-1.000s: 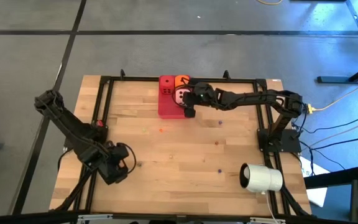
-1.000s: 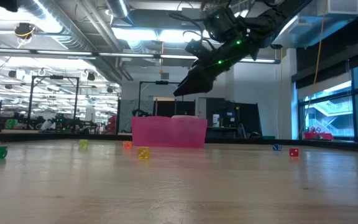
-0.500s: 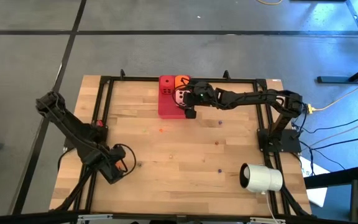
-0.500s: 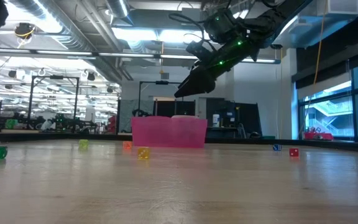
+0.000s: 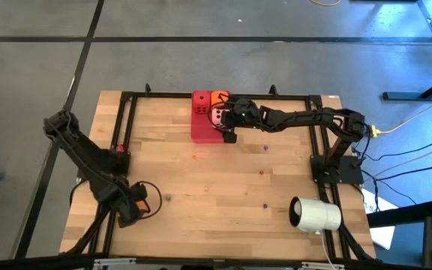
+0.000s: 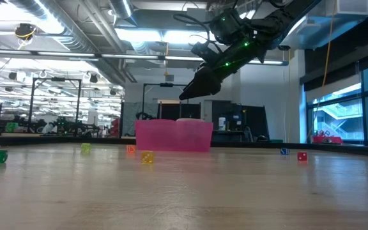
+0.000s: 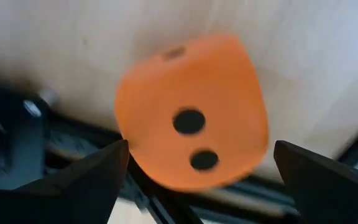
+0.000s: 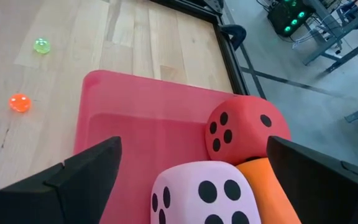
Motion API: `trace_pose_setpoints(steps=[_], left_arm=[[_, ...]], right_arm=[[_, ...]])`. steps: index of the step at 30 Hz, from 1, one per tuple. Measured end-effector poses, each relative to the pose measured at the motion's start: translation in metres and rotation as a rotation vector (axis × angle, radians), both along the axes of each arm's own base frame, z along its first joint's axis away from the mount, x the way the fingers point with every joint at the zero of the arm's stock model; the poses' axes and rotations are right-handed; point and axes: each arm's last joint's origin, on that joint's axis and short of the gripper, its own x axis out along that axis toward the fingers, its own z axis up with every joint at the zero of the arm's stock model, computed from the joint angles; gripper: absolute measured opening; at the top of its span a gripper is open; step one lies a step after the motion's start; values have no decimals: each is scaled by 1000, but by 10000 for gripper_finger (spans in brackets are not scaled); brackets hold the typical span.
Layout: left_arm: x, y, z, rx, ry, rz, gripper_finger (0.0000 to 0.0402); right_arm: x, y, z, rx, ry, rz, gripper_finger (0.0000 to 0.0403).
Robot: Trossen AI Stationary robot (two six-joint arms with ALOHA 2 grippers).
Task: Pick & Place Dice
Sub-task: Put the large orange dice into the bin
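You are looking at four small soft cubes with dark pips. Three are sitting together at the 12 o'clock end of the flat pink-red rectangular tray (image 5: pixel 203 129): the red die (image 5: pixel 200 101), the orange die in the tray (image 5: pixel 220 98) just beside it toward 3 o'clock, and the pale pink die (image 5: pixel 218 115) just beside both, toward 6 o'clock. In the right wrist view the red die (image 8: pixel 246 132) is showing four pips on one face and one on another, the pale pink die (image 8: pixel 201 191) is lying in front of it, and an orange edge (image 8: pixel 265 186) is touching both. The remainder of the tray floor (image 8: pixel 135 130) is lying bare.

The second orange die (image 7: pixel 191 112) is filling the left wrist view, blurred, with two dark pips facing you. It is sitting between the left gripper's (image 7: pixel 197 177) two dark fingers, which are spread wide; whether they are touching it you cannot tell. From above, that left gripper (image 5: pixel 131 206) is hanging low near the table's 7 o'clock corner.

The right gripper (image 5: pixel 228 127) is hovering over the tray's 3 o'clock edge, just beside the pale pink die, its fingers (image 8: pixel 79 171) standing well apart and holding nothing. In the low view it (image 6: pixel 193 89) is hanging above the translucent pink tray wall (image 6: pixel 173 135).

A white cylinder (image 5: pixel 315 214) is lying near the 5 o'clock corner of the wooden table (image 5: pixel 216 187).
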Motion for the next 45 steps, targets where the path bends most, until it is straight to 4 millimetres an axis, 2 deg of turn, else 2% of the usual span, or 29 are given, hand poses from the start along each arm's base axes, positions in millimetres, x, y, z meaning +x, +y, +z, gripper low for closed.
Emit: trace_pose_setpoints(steps=[4, 8, 19, 29, 38, 45], left_arm=[[-2, -2, 0, 61, -61, 56, 400], [-3, -4, 0, 38, -8, 202, 400], [1, -10, 1, -9, -20, 526, 400], [-1, -15, -1, 2, -12, 503, 400], [1, -17, 33, 0, -65, 524, 400], [2, -25, 22, 40, -14, 568, 400]], right_arm=[[0, 0, 0, 12, -2, -7, 400], [0, 0, 0, 16, -3, -10, 400], [0, 0, -1, 17, 1, -10, 400], [0, 0, -1, 17, 1, -10, 400], [0, 0, -1, 17, 1, -9, 400], [-1, 0, -1, 18, 6, -9, 400]])
